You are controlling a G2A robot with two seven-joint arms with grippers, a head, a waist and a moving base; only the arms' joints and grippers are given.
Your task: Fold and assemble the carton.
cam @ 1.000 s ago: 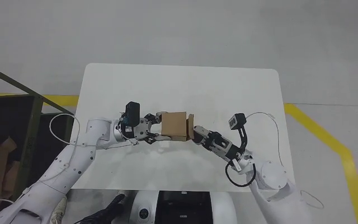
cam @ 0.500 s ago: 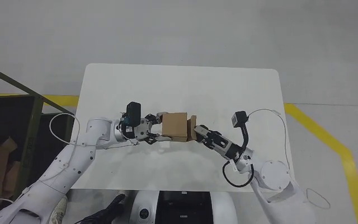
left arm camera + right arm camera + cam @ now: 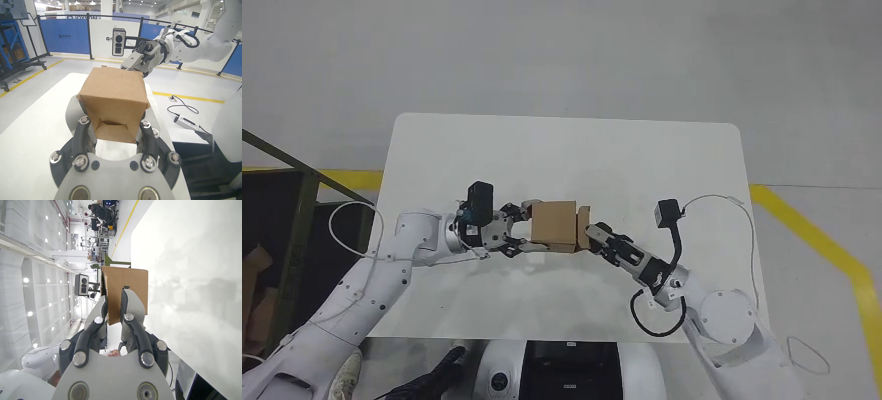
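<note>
– White table point(image 3: 662, 160), seen from above: where's the carton point(image 3: 554, 225)?
– In the middle, between both arms.
– Left wrist?
– Left gripper point(image 3: 113, 130) hugs its open end tight.
– Right wrist?
– Right gripper point(image 3: 114, 308) is part shut at the right flap point(image 3: 113, 294) (I'd hold steady, fold slowly).

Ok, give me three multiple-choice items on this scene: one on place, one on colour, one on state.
1. Where is the carton? A: near the middle of the table, between the left gripper and the right gripper. B: at a table corner. C: on the floor.
2. Its colour? A: white. B: blue. C: brown.
3. The right gripper is: A: open, clear of the carton. B: part shut at the carton. C: resting flat on the table.
Answers: A, the top view shows it there; C, plain brown cardboard; B, its wrist view shows fingers part shut at the cardboard.
</note>
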